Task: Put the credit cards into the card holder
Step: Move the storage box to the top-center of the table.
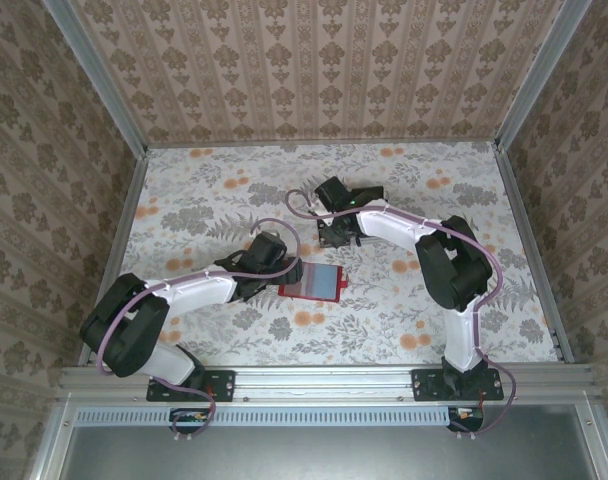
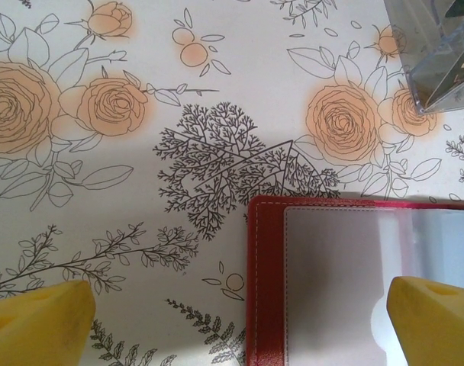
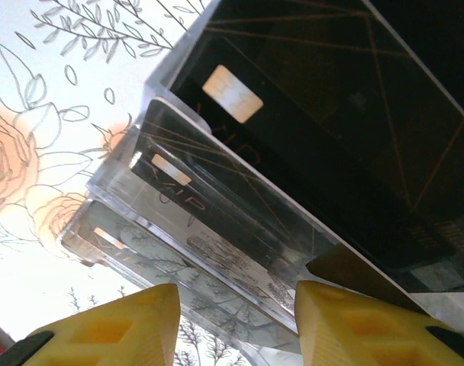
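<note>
My left gripper (image 2: pixel 238 293) hangs spread wide, gripping nothing. The card holder (image 2: pixel 339 290) lies open and flat right under it, its red corner between the fingers and its clear pocket running beneath one finger. The clear stand (image 2: pixel 434 53) is ahead and to the right. The bare floral table (image 2: pixel 102 191) gives room ahead and left. My right gripper (image 3: pixel 236 293) sits close to that stand's stepped tiers, with the credit cards (image 3: pixel 331 130) upright just ahead. Its fingers bracket the lowest tier's edge, and I cannot tell whether they are grasping it.
</note>
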You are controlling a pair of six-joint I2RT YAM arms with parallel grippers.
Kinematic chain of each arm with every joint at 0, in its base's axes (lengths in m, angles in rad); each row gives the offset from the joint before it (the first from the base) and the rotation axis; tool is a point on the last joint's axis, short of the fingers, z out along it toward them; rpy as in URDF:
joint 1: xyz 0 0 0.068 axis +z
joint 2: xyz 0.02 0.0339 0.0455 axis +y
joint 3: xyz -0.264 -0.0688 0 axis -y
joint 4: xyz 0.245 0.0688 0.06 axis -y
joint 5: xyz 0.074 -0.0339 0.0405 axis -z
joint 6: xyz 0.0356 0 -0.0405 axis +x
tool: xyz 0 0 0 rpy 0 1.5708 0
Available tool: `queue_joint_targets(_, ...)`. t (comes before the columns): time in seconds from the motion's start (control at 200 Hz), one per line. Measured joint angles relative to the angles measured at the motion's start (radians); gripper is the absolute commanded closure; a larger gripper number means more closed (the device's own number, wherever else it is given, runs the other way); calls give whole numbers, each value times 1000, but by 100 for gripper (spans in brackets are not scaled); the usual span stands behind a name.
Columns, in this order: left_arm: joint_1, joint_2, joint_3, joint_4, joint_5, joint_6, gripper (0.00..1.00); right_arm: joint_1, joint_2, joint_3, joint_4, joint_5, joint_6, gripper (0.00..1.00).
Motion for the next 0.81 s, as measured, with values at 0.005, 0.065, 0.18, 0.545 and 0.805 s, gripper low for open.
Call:
queue_joint_targets(0.005,0,0,0,0,0,0,0,0,1,2,-2,2,-2,56)
queue_joint_targets(0.065,0,0,0,0,0,0,0,-1,15,21,-14,14,-4,57)
queue_joint_targets(0.18,0,0,0,0,0,0,0,-10,46,69,-34,31,-2,60)
queue_joint_targets(0.545,1,0,0,0,0,0,0,-121,167,283,-167,64,178,65)
queue_joint_targets(0.805,1,0,0,0,1,0,0,-173,171,333,-253,2,299,65)
